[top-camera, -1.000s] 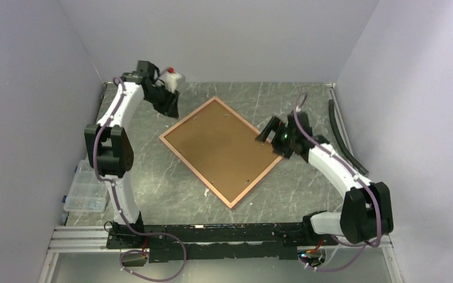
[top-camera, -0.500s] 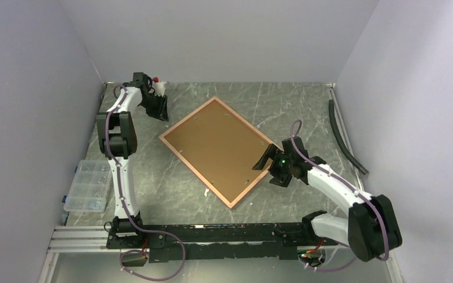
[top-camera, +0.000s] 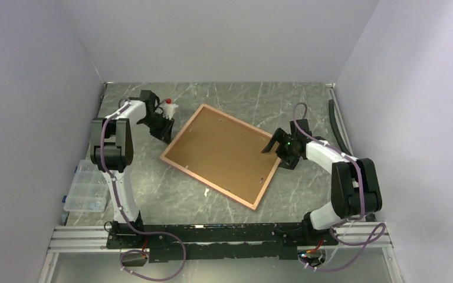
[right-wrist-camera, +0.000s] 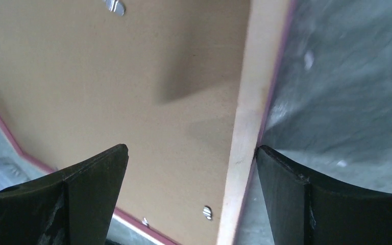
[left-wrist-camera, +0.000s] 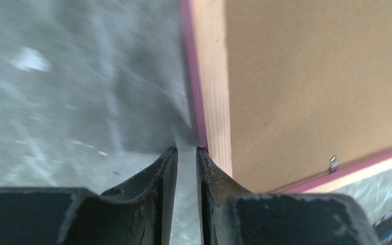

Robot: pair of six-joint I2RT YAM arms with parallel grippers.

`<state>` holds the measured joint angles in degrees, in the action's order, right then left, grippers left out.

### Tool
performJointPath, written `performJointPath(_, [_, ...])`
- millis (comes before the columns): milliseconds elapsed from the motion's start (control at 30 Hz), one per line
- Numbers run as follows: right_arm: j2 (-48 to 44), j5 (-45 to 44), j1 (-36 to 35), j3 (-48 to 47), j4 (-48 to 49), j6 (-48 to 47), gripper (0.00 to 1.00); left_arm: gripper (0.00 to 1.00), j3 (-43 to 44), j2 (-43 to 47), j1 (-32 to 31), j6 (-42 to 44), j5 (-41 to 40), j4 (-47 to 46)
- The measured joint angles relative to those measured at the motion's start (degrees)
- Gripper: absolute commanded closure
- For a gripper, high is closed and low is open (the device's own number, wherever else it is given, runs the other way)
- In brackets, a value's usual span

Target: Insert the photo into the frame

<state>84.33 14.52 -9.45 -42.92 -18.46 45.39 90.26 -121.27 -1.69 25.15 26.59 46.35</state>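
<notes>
Mid-tabletop [top-camera: 307,100], frame [left-wrist-camera: 217,76] lies back-up w/ board [left-wrist-camera: 311,76] still in, no photo visible, so nothing done yet. Left pincer [left-wrist-camera: 187,150]: thin slit, empty; right pincer [right-wrist-camera: 191,148] wide, straddling frame edge.

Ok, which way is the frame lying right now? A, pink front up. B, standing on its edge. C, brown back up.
C: the frame lies flat with its light wood back up, the brown backing board and a small metal clip on top, and only a thin pink line along the outer edge.
</notes>
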Motion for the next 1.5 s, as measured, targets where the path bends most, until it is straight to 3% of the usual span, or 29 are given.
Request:
performJointPath(233, [5.81, -4.68, 3.91, -8.70, -3.13, -5.66, 0.00, 0.73, -12.50, 8.46, -6.16, 8.92, -1.53, 7.56])
performJointPath(400, [7.96, -5.70, 5.31, -14.51, -4.92, -7.19, 0.00, 0.71, -15.65, 12.22, -10.05, 10.86, 2.80, 13.68])
performJointPath(500, [7.78, -6.34, 5.27, -17.22, -5.64, -7.34, 0.02, 0.67, -15.37, 14.08, -9.46, 10.69, 6.08, 15.76])
performJointPath(633, [5.35, -6.64, 3.82, -17.66, -5.40, -6.25, 0.05, 0.60, -11.63, 14.34, -4.15, 8.22, 9.38, 17.07])
performJointPath(833, [3.56, -5.57, -8.52, -19.02, -1.90, -3.04, 0.12, 0.60, -7.02, 11.50, 1.11, -0.52, 14.71, 13.42])
performJointPath(1033, [12.87, -2.23, -21.79, -25.18, 3.45, 0.09, 0.18, 0.60, -10.10, 6.45, 0.07, -8.02, 17.35, 7.85])
performJointPath(1300, [29.94, 2.86, -29.46, -35.63, 7.10, 3.10, 0.24, 0.73, -14.34, 5.16, -0.66, -12.48, 17.68, 3.15])
performJointPath(1500, [36.54, 5.29, -32.63, -42.03, 7.65, 4.37, 0.27, 0.79, -15.47, 4.74, -0.59, -15.45, 18.10, 0.74])
